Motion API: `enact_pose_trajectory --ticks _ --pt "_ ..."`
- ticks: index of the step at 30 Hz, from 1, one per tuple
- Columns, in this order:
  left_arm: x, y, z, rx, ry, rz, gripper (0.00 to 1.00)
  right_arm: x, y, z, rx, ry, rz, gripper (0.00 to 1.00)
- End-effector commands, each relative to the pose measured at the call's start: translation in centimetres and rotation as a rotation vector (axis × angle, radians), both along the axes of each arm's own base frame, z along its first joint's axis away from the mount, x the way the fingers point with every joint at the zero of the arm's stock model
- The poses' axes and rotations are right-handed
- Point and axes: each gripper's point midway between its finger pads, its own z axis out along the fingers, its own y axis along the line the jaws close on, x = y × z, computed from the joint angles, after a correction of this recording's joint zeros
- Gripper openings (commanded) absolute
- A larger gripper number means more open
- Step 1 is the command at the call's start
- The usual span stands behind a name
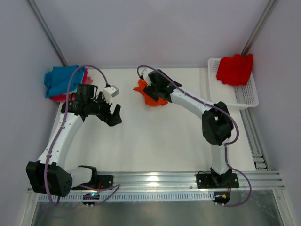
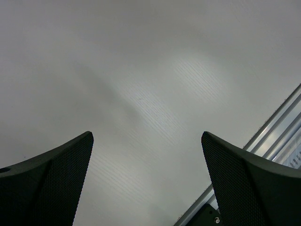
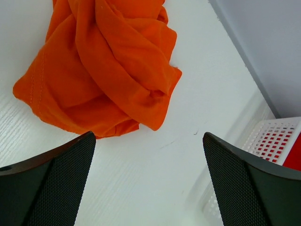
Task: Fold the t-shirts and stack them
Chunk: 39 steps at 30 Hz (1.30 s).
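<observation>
Orange t-shirt [image 3: 103, 66] lies crumpled at the far middle of the counter [image 1: 160, 141], apparently waiting to be spread flat, with the right jaws wide and empty just beside it and the left jaws equally wide, holding nothing, poised nearby to help.

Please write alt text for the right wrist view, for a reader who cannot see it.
A crumpled orange t-shirt lies on the white table, beyond the right arm's two dark fingers, which stand wide apart and hold nothing. At the lower right, a white mesh basket corner shows, with red cloth inside.
</observation>
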Motion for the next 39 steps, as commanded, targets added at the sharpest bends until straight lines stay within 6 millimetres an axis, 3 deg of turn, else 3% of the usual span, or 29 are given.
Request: enact_pose_trajectory --ticks 1,7,17,29,39 --pt "0.7 -0.3 0.3 -0.028 -0.019 -0.001 0.99 -0.3 -0.6 9.9 0.145 -0.209 -0.031 1.0" --pt "0.9 -0.6 0.2 -0.04 -0.011 -0.008 0.99 -3.6 1.0 7.2 0.208 -0.049 0.091 0.99" --pt "1.6 0.0 -0.3 -0.015 -0.008 0.04 0.99 -6.2 4.4 1.2 0.184 0.131 0.218 0.99" --pt "1.5 0.1 0.2 -0.022 -0.053 0.063 0.99 -4.7 5.2 -4.6 0.121 0.164 0.199 0.99" --pt "1.5 0.1 0.2 -0.028 -0.05 0.063 0.99 -4.1 7.2 -6.3 0.104 0.167 0.22 0.99"
